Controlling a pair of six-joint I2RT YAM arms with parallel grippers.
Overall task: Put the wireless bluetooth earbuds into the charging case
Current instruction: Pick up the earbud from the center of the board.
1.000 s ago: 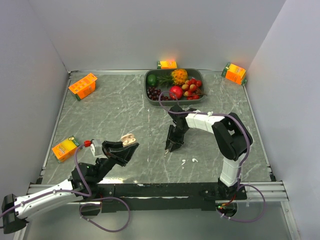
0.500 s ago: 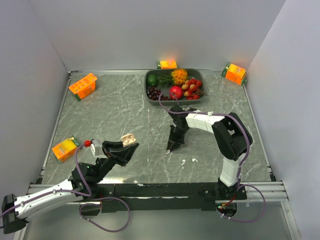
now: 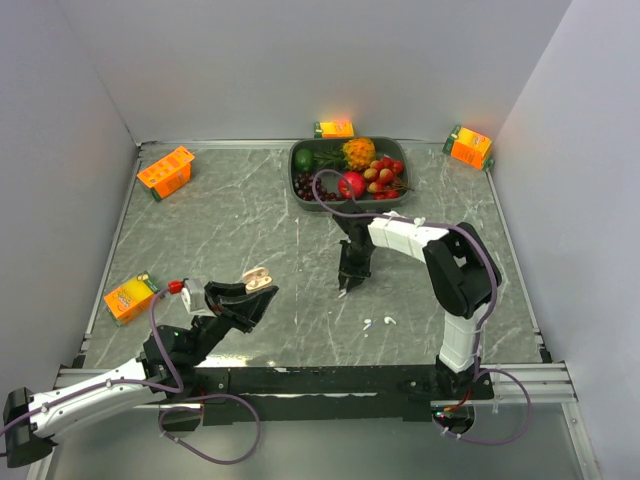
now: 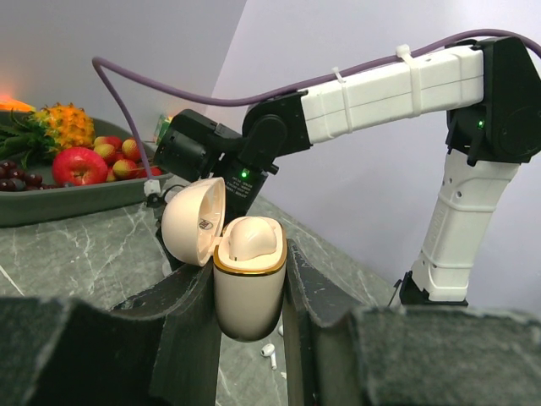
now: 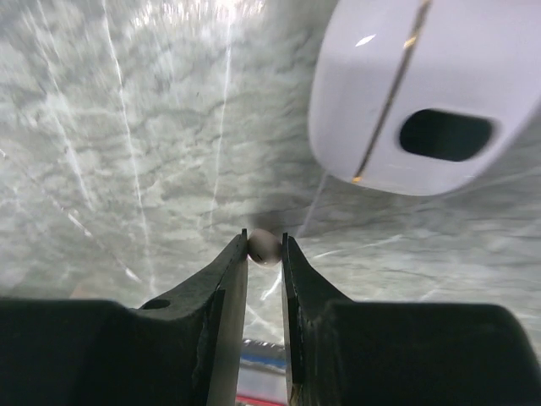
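Earbuds (image 3: 368,323) lie as two tiny glossy white bits side by side on the grey marbled table (image 3: 230,220), toward its near edge and right of centre. Another pale rounded bit (image 5: 265,247), small and smooth, is pinched between the nearly closed tips of the right gripper (image 3: 347,283). It looks like one more of them, though the wrist view is too blurred to be sure. That gripper points down at the table, well apart from the two loose bits.

The charging case (image 4: 248,292) is a small cream-beige rounded box with a thin gold band around its mouth. Its hinged lid (image 4: 193,222) stands open, tipped to the left in the left wrist view, with a small dark mark on its inner face. A cream domed insert fills the mouth. The case stands upright, clamped on both sides by the dark fingers of the left gripper (image 3: 256,290), which holds it off the table toward the near left.

A large blurred white shape (image 5: 423,93) with a dark oval opening fills the upper right of the right wrist view; what it is cannot be told. At the far edge sits a dark fruit tray (image 3: 292,172), and orange juice cartons (image 3: 165,172) stand around the table's edges.
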